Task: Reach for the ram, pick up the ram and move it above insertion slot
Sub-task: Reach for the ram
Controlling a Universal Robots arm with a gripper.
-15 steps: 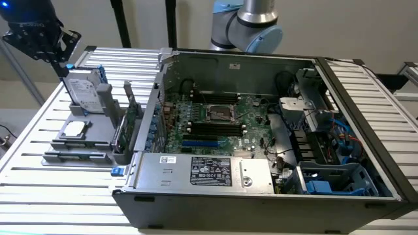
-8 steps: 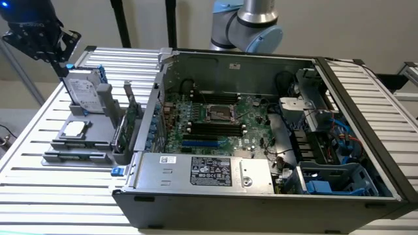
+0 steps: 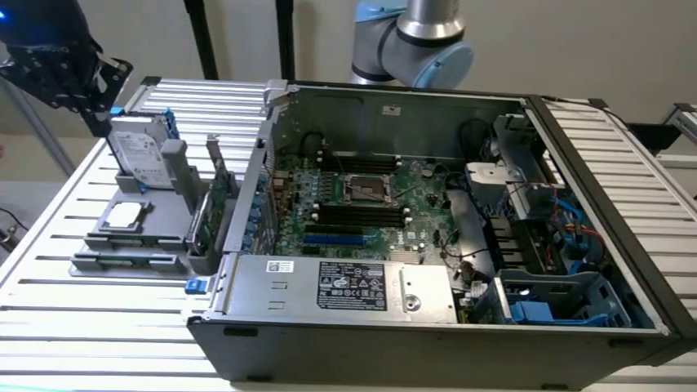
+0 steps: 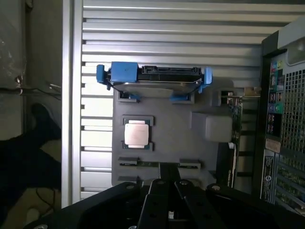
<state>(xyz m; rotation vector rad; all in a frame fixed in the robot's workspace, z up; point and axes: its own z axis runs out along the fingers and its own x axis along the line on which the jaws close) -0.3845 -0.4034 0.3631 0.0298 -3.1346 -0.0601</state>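
Observation:
The ram [image 4: 157, 163] is a thin green stick standing on edge between two grey clips at the end of the grey holder [image 4: 190, 143]. In the exterior view the ram [image 3: 123, 260] sits at the holder's near end. My gripper [image 3: 77, 77] hangs high above the far end of the holder, at the exterior view's upper left, well away from the ram. In the wrist view its black fingers [image 4: 155, 205] come together to a point, with nothing between them, and my gripper [image 4: 167, 185] looks shut. The black insertion slots [image 3: 360, 214] lie on the motherboard inside the open computer case.
The holder also carries a silver hard drive [image 3: 142, 151] in blue brackets, a square processor [image 3: 123, 215] and a larger green card [image 3: 218, 196] with a metal bracket. The open case [image 3: 436, 327] has tall walls. The arm's joint [image 3: 419, 41] stands behind the case.

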